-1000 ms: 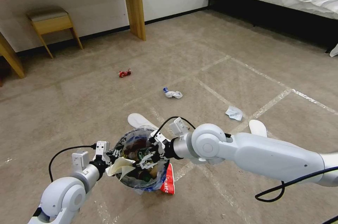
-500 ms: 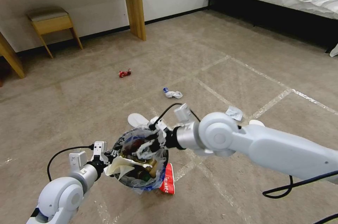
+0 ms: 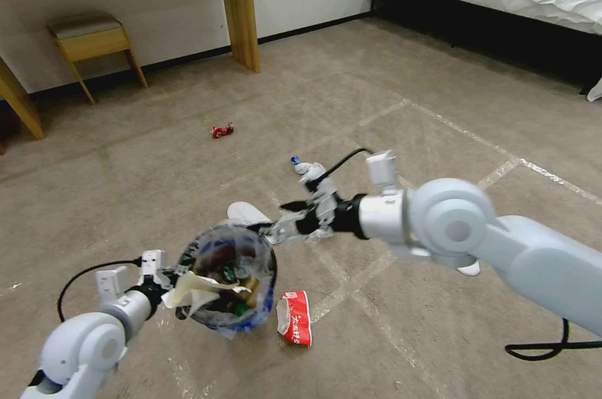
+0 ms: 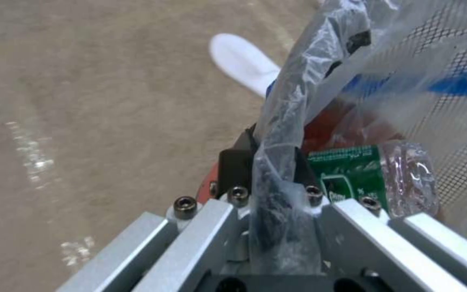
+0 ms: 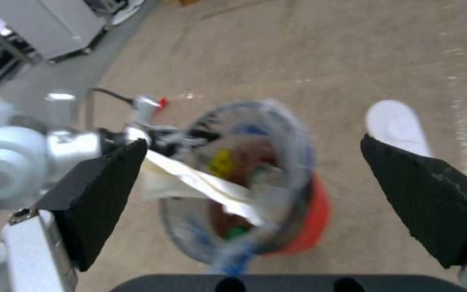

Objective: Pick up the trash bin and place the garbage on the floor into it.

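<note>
Clearly the bin-carrying part is settled and the collecting of litter is under way: the left gripper (image 4: 268, 178) is pinched on the bag-wrapped rim of the trash bin (image 3: 227, 286), holding it low over the carpet, with a pale folded sheet sticking out of it and a clear plastic bottle (image 4: 385, 172) with a green label lying inside. The right gripper (image 3: 290, 223) hangs just beyond the bin's far edge with its black pads (image 5: 425, 194) spread wide and nothing between them. Judging by the layout, the next move calls for picking one piece, lowering the spread fingers around it and closing; the red-and-white carton (image 3: 295, 317) lies nearest, just beside the bin, a white slipper sole (image 3: 248, 214) lies under the right gripper, and a red wrapper (image 3: 222, 130) sits well apart. Print runs down the carton and marks the bottle label, but neither can be read.
</note>
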Available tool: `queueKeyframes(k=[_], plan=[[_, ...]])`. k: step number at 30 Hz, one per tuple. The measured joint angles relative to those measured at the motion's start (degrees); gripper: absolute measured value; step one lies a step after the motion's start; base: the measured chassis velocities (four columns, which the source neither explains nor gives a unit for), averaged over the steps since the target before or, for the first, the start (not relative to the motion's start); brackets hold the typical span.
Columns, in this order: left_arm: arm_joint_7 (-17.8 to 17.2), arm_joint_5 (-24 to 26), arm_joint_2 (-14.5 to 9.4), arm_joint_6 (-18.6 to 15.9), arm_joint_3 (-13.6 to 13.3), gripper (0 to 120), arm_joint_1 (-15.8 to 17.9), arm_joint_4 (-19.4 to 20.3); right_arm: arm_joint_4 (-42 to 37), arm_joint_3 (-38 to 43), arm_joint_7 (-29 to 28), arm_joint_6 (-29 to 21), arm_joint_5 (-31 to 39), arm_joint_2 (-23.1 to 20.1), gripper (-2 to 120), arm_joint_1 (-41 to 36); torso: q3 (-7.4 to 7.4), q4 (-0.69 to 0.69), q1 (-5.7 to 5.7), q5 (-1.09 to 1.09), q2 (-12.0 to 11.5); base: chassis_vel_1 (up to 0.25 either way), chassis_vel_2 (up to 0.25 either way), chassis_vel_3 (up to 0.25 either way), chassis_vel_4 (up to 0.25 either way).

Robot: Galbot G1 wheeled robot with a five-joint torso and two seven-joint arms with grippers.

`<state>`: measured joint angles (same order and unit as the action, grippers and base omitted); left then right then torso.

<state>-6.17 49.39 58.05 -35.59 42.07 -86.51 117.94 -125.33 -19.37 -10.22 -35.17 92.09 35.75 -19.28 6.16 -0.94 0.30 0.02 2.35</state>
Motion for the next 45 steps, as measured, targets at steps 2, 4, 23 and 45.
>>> queueKeyframes(k=[2, 4, 23, 45], plan=[[-0.03, 0.21, -0.1, -0.02, 1.7, 1, -0.95, 0.06, 0.64, 0.65, 1.68, 0.53, -3.34, -0.5, 100, -2.47, 0.0, 0.01, 0.0, -0.02, 0.0, 0.0, 0.0, 0.0, 0.0], [-0.03, 0.39, -0.15, -0.02, 2.93, 1, -1.52, -0.08, 1.74, 0.7, 2.68, 1.0, -5.94, -0.04, 100, -3.69, 0.0, 0.0, 0.0, -0.01, 0.0, 0.0, 0.0, 0.0, 0.0], [2.53, -0.48, 1.12, 0.51, 10.92, 1, -7.46, -2.12, 21.95, -8.95, 7.04, 2.85, -25.62, 14.92, 100, -9.1, 0.0, 0.02, 0.0, -0.02, 0.0, 0.0, 0.0, 0.0, 0.0], [3.19, 1.1, 1.26, 1.29, 14.61, 1, -5.13, -2.99, 39.28, -34.07, -28.31, -6.66, 8.42, 29.97, 100, 2.78, 0.01, -0.01, 0.01, -0.03, 0.0, 0.0, 0.0, 0.0, 0.0]])
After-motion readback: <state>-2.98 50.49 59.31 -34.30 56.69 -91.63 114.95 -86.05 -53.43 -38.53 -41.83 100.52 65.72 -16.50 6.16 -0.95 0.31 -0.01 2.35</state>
